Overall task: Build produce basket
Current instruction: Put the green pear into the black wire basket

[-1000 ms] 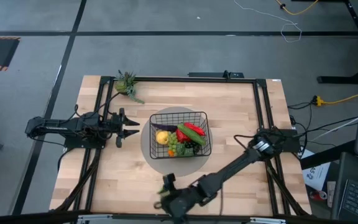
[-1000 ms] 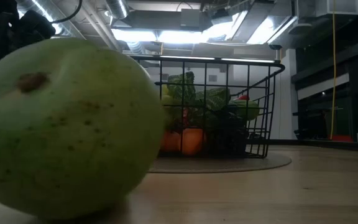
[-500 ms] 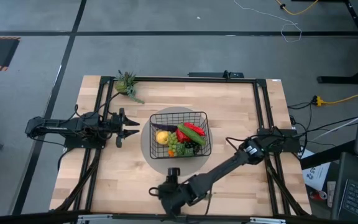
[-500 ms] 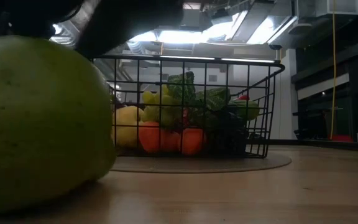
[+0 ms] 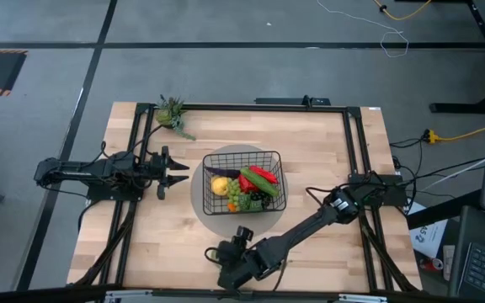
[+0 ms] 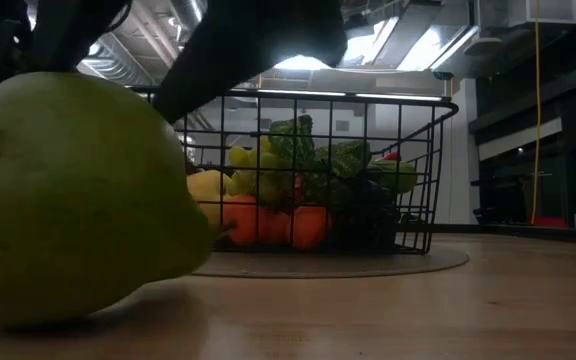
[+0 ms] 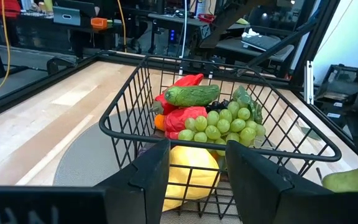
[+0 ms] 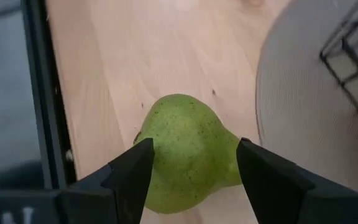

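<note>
The green pear (image 8: 188, 163) lies on its side on the wood table near the near edge; it also shows in the high view (image 5: 213, 252) and fills the left of the low view (image 6: 73, 200). My right gripper (image 8: 194, 144) is open just above it, one finger on each side of its body. The black wire basket (image 5: 242, 155) stands mid-table on a grey round mat (image 5: 199, 202). It holds the produce (image 7: 213, 118): yellow fruit, oranges, red peppers, grapes and a cucumber. My left gripper (image 5: 179, 177) waits open and empty just left of the basket. My right gripper comes at the pear from above with its fingers (image 8: 135, 168) close beside the pear's two sides. I cannot tell whether they touch it. The pear rests on the table.
A small green plant (image 5: 173, 112) lies at the table's far left corner. The black rail frame (image 8: 45, 106) runs along the table edge close beside the pear. Bare wood lies right of the basket.
My right gripper has moved a little in from the near edge and settled over the pear. The pear has rolled on the table: the blossom end that faced the low camera has turned out of sight, and its narrow end now points toward the basket.
</note>
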Robot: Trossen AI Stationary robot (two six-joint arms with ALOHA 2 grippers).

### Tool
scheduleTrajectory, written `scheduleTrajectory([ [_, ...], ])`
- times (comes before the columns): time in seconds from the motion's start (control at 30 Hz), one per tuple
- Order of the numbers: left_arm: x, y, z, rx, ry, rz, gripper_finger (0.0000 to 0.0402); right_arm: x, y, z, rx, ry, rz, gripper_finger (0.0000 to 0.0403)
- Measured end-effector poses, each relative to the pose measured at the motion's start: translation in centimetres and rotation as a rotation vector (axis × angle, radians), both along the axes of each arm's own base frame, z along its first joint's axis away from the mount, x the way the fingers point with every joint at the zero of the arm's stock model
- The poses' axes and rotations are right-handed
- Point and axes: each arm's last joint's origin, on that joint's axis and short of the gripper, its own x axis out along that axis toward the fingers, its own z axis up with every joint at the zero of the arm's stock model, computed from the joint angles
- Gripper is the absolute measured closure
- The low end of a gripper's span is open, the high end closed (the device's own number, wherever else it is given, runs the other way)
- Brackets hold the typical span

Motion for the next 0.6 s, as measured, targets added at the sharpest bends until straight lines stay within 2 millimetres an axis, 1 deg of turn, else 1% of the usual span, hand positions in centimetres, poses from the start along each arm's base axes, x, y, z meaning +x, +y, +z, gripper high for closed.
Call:
scheduleTrajectory([
  [0.17,0.0,0.0,0.0,0.0,0.001,0.0,0.025,0.2,-0.4,-0.1,0.14,-0.022,-0.202,0.0171],
  [0.27,0.0,0.0,0.0,0.0,0.0,0.0,0.025,0.6,-0.6,-0.1,0.188,-0.045,-0.259,0.0171],
  [0.4,0.0,0.0,0.0,0.0,0.0,0.0,0.025,1.1,-0.4,0.5,0.2,-0.101,-0.213,0.0171],
  [0.47,0.0,0.0,0.0,0.0,0.0,0.0,0.025,1.3,-0.2,1.5,0.205,-0.125,-0.2,0.0171],
  [0.53,0.0,0.0,0.0,0.0,0.0,0.0,0.025,1.4,-0.1,2.9,0.198,-0.16,-0.163,0.0171],
  [0.6,0.0,0.0,0.0,0.0,0.001,0.0,0.025,1.3,-0.2,4.0,0.144,-0.173,-0.117,0.0171],
])
